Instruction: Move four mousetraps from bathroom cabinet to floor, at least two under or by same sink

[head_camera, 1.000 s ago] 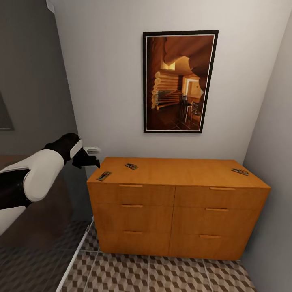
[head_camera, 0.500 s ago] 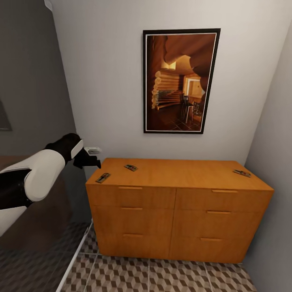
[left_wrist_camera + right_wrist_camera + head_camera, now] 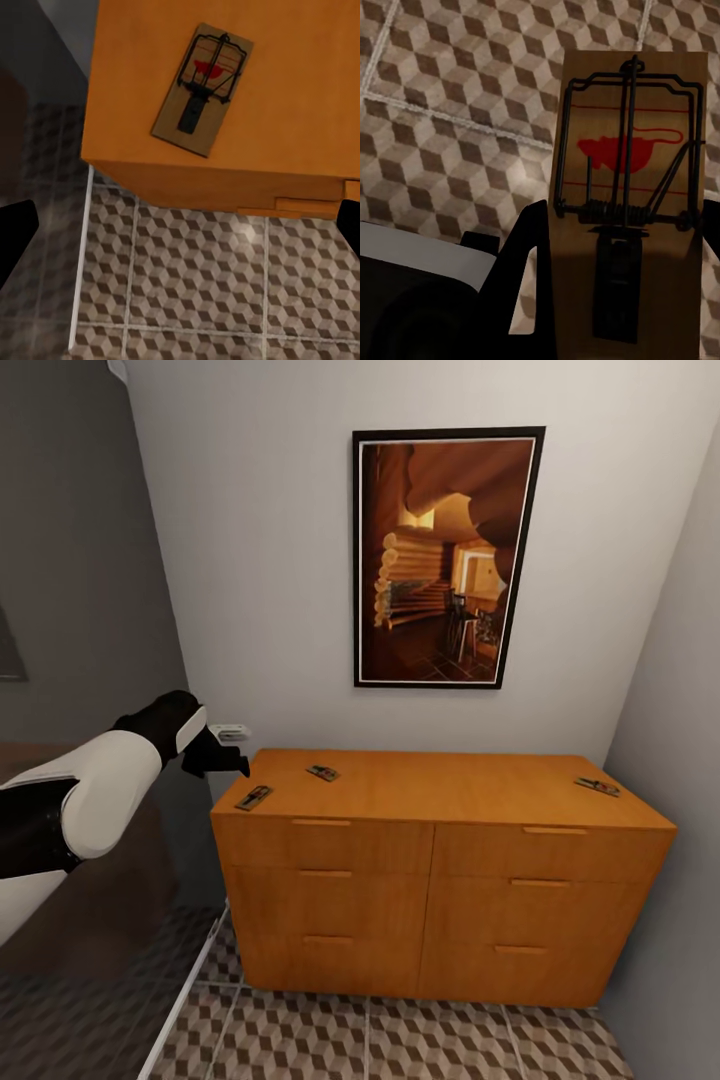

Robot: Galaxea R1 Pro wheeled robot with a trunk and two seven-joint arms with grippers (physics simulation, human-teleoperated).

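Observation:
Three mousetraps lie on top of the orange-wood cabinet [image 3: 440,860]: one at its front left corner [image 3: 254,797], one a little behind it [image 3: 322,772], one at the far right [image 3: 597,786]. My left gripper [image 3: 225,760] hovers just left of the cabinet's left edge and is open. Its wrist view looks down on the corner mousetrap [image 3: 201,88], with dark fingertips [image 3: 15,229] far apart. My right gripper [image 3: 622,244] is shut on another mousetrap [image 3: 622,150], held above the cube-patterned bathroom floor [image 3: 450,90].
A framed picture [image 3: 445,555] hangs on the white wall above the cabinet. A grey wall closes in on the right, and a dark glass-like panel [image 3: 90,610] stands on the left. Patterned floor tiles [image 3: 400,1040] run in front of the cabinet.
The head view has shifted slightly, so the cabinet sits a touch lower and wider in the picture. My left arm holds almost the same spot.

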